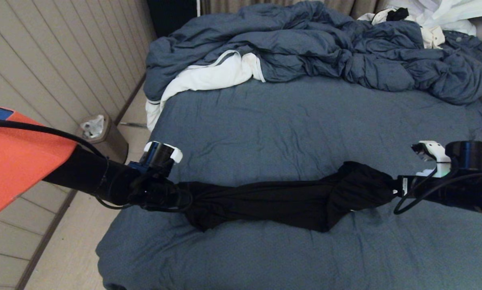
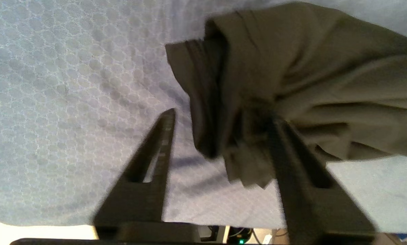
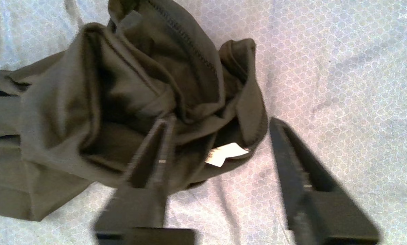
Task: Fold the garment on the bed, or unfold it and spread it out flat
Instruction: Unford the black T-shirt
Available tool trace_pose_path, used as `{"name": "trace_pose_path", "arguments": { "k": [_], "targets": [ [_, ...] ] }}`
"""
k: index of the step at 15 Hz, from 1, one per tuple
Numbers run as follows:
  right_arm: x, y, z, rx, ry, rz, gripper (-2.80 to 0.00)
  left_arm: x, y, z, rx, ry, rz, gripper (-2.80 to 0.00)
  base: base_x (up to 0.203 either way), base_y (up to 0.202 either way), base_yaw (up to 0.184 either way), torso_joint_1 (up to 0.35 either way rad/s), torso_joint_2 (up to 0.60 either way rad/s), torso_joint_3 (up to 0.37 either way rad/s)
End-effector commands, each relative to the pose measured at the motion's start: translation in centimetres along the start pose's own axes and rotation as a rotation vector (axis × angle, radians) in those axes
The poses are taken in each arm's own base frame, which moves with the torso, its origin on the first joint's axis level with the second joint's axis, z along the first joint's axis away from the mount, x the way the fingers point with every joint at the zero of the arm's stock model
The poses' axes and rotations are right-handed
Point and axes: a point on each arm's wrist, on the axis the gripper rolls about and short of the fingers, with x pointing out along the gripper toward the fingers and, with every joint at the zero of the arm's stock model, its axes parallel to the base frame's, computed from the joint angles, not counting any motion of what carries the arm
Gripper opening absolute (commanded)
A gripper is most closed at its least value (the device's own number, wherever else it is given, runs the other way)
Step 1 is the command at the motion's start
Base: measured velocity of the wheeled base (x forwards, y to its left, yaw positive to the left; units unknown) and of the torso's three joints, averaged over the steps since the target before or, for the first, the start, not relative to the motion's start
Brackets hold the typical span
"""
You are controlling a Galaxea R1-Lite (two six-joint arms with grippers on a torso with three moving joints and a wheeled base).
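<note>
The black T-shirt lies bunched into a long rope across the near part of the bed, one end at each arm. The left gripper stands with fingers spread, cloth draped against one finger and not pinched; the right gripper is likewise released, the collar with its white label lying between its fingers. This looks like a re-grip between pulls; next, each should take a hem or shoulder and draw outward to flatten it
</note>
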Motion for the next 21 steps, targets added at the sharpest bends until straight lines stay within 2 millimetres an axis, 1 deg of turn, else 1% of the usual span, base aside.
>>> {"name": "trace_pose_path", "arguments": {
  "k": [1, 3, 5, 7, 8, 9, 10, 11, 12, 14, 17, 19, 21],
  "targets": [
    [-0.4, -0.6, -0.6, 0.006, -0.023, 0.007, 0.0, -2.0, -0.1, 0.6, -0.008, -0.041, -0.022, 0.0, 0.0, 0.0, 0.0, 0.0, 0.0, 0.0],
    [-1.5, -1.6, -0.4, 0.009, -0.098, 0.043, 0.0, -4.6, -0.1, 0.9, -0.012, -0.086, -0.049, 0.0, 0.0, 0.0, 0.0, 0.0, 0.0, 0.0],
    [-2.7, -2.3, 0.3, 0.014, -0.155, 0.08, 0.0, -8.2, 0.0, 1.3, -0.018, -0.149, -0.092, 0.0, 0.0, 0.0, 0.0, 0.0, 0.0, 0.0],
    [-3.1, -2.1, 0.7, 0.026, -0.17, 0.086, 0.0, -11.9, 0.1, 1.6, -0.025, -0.223, -0.135, 0.0, 0.0, 0.0, 0.0, 0.0, 0.0, 0.0],
    [-3.2, -1.9, 0.9, 0.029, -0.175, 0.091, 0.0, -13.3, 0.3, 1.5, -0.029, -0.245, -0.147, 0.0, 0.0, 0.0, 0.0, 0.0, 0.0, 0.0],
    [-3.2, -1.9, 1.0, 0.036, -0.178, 0.094, 0.0, -14.2, 0.6, 1.1, -0.03, -0.245, -0.147, 0.0, 0.0, 0.0, 0.0, 0.0, 0.0, 0.0],
    [-3.1, -1.7, 1.0, 0.044, -0.175, 0.099, -2.49, -14.5, 1.0, 0.4, -0.03, -0.224, -0.135, 0.0, 0.0, 0.0, 0.0, 0.0, 0.0, 0.0],
    [-3.0, -1.4, 0.9, 0.055, -0.163, 0.111, -2.8, -14.9, 1.3, -0.1, -0.031, -0.214, -0.128, -2.8, 0.0, 0.0, 0.0, 0.0, 0.0, 0.0],
    [-3.0, -1.2, 1.0, 0.065, -0.16, 0.117, -2.8, -15.0, 1.7, -0.7, -0.032, -0.206, -0.115, -2.8, 0.0, 0.0, 0.0, 0.0, 0.0, 0.0],
    [-3.1, -0.9, 1.9, 0.068, -0.169, 0.129, -2.8, -15.5, 2.8, -1.0, -0.063, -0.218, -0.089, -2.8, 0.0, 0.0, 0.0, 0.0, 0.0, 0.0],
    [-2.8, 0.4, 4.5, 0.096, -0.177, 0.17, -2.8, -15.5, 5.2, -1.0, -0.131, -0.23, -0.028, -2.8, 0.0, 0.0, 0.0, 0.0, 0.0, 0.0],
    [-1.8, 1.9, 5.4, 0.108, -0.102, 0.213, -2.8, -14.8, 5.8, -2.0, -0.139, -0.208, -0.012, -2.8, 0.0, 0.0, 0.0, 0.0, 0.0, 0.0],
    [-0.1, 3.8, 5.5, 0.094, -0.043, 0.253, -2.8, -14.1, 6.0, -2.4, -0.139, -0.238, -0.026, -2.8, 0.0, 0.0, 0.0, 0.0, 0.0, 0.0]
  ]
}}
